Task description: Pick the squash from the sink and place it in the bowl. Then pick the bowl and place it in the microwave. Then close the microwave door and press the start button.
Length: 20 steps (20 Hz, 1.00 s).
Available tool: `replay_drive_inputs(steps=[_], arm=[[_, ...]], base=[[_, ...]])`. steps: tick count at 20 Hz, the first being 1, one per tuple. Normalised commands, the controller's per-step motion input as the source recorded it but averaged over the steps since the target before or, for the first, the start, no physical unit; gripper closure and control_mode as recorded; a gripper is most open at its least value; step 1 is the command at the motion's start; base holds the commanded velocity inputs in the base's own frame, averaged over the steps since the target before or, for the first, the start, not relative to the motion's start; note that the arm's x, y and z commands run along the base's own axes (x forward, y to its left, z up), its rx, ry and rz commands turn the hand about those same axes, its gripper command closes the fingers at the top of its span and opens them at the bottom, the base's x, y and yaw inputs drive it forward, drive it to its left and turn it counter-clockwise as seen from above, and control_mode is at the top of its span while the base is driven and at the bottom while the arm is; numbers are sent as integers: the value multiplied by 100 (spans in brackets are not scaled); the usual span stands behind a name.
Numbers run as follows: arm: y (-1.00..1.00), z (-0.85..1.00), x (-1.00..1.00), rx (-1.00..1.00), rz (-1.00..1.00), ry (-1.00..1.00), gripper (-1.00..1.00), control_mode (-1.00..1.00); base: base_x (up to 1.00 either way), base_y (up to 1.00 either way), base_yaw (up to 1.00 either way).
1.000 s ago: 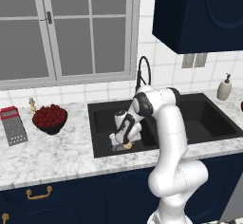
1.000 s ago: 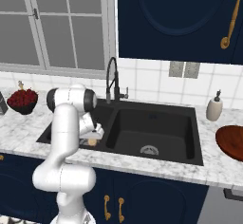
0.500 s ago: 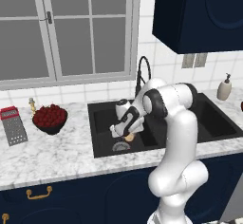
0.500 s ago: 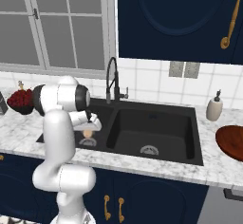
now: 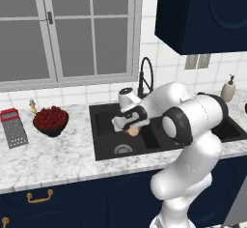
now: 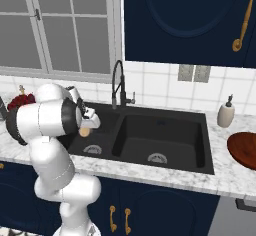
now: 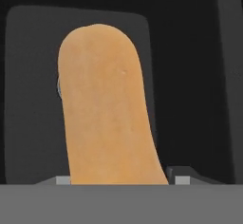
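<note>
The jaws are closed on the squash (image 7: 107,109), gripping its near end; its long axis runs straight out from the gripper (image 5: 129,123), above the left basin of the sink (image 6: 165,152). Lift clear of the rim, then carry it level toward the bowl (image 6: 244,151).

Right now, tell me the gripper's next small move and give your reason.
Probably carry on lifting, then swing right toward the bowl. The gripper holds the squash between its fingers above the left basin of the sink, apparently clear of the floor, while the bowl sits on the counter past the sink's right end.
</note>
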Motion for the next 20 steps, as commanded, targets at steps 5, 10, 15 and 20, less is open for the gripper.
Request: replay_drive_inputs(steps=[5,10,15,20], arm=[[0,100,-67,0,0,3,100,-100],[0,100,-80,0,0,2,100,-100],[0,100,-72,3,-2,0,100,-100],[-13,92,-54,2,-11,0,100,-100]], base=[[0,0,0],[0,0,0],[0,0,0],[0,0,0]])
